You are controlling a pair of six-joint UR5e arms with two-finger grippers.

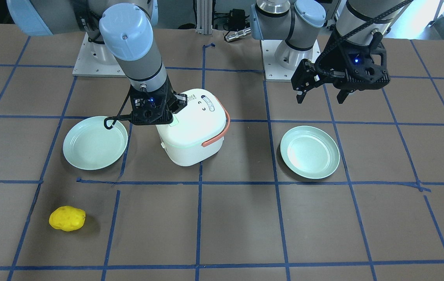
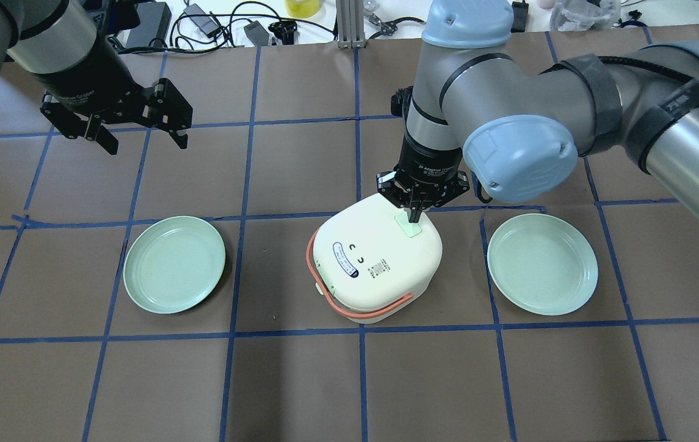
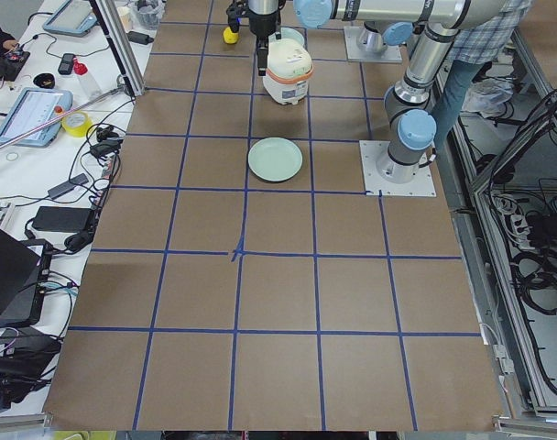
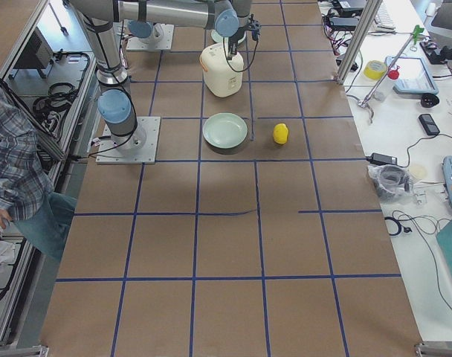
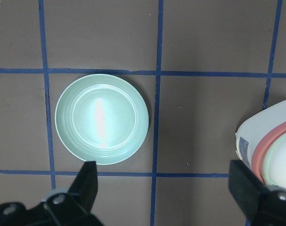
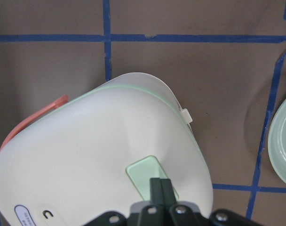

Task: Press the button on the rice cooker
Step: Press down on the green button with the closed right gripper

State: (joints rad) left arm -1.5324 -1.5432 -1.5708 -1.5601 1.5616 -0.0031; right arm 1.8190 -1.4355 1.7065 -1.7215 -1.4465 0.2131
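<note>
The rice cooker stands upright in the middle of the bench. Its lid is shut. It sits a bit crooked to the blue tape lines. Its orange handle lies down around the side nearest the robot.

The right arm comes in from the robot's right side and bends at the elbow. Its wrist points straight down over the far back corner of the cooker. The right hand has its two fingers pressed tight together, like one thin stick. The tips rest on the pale green button on top of the lid. The hand holds nothing.

The left arm is up in the air, well away from the cooker. The left hand points down at the bench with its two fingers spread wide apart. Nothing is between them. It hangs high over the bench, past the left plate.

The cooker is between two pale green plates. The left plate is on the robot's left side and the right plate is on its right side. Neither plate touches the cooker.

A small yellow lumpy thing lies alone on the bench, beyond the right plate and far from both hands.
</note>
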